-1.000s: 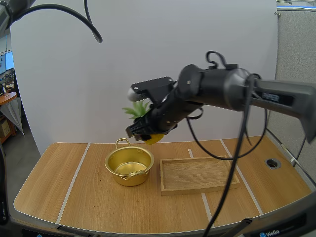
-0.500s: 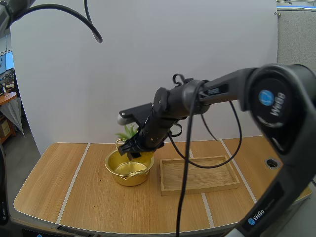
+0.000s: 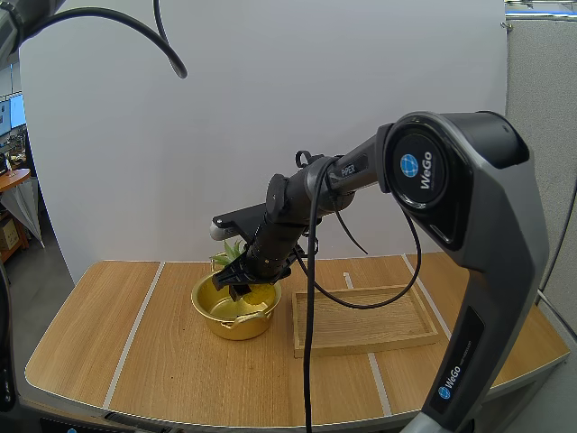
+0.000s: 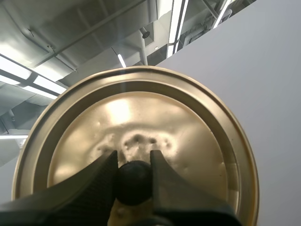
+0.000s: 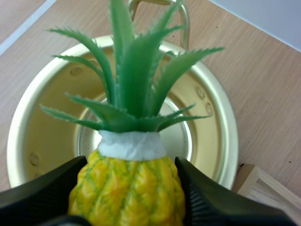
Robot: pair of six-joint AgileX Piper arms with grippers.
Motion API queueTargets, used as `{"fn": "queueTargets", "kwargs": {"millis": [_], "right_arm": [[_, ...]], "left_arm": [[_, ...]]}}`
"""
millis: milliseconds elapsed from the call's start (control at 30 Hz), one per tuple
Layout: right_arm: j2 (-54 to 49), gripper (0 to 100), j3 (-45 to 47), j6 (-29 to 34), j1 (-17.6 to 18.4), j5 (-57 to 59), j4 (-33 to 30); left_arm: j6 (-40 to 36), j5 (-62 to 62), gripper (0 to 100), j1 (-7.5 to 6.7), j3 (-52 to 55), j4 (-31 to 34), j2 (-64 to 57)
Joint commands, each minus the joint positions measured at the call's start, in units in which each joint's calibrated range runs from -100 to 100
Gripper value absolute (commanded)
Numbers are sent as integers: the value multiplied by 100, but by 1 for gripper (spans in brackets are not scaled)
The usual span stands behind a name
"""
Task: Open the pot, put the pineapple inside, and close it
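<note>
Right gripper (image 5: 132,165) clamps the pineapple (image 5: 127,200) by its yellow body, leafy crown pointing forward, right over the mouth of the open gold pot (image 5: 214,136) on the table (image 3: 135,361). Left gripper (image 4: 134,157) pinches the lid (image 4: 141,113) by its black knob (image 4: 134,181)

We read "WeGo" twice on our right arm (image 3: 469,207) — once on the round joint cap, once low on the link — and "PiPER" on its thin forearm.
</note>
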Motion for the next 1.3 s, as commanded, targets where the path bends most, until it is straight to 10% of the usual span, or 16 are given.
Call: {"fn": "queueTargets", "kwargs": {"millis": [0, 667, 767, 967, 1267], "right_arm": [[64, 0, -37, -14, 8, -183, 17], [547, 0, -79, -14, 152, -98, -242], [532, 23, -93, -14, 152, -100, -255], [532, 100, -113, 29, 152, -153, -274], [242, 100, -113, 69, 152, -97, -274]], "left_arm": [[-46, -228, 0, -15, -53, -4, -26], [-46, -228, 0, -15, -53, -4, -26], [-46, -228, 0, -15, -53, -4, -26], [-46, -228, 0, -15, -53, -4, -26], [-46, -228, 0, -15, -53, -4, -26]]}}
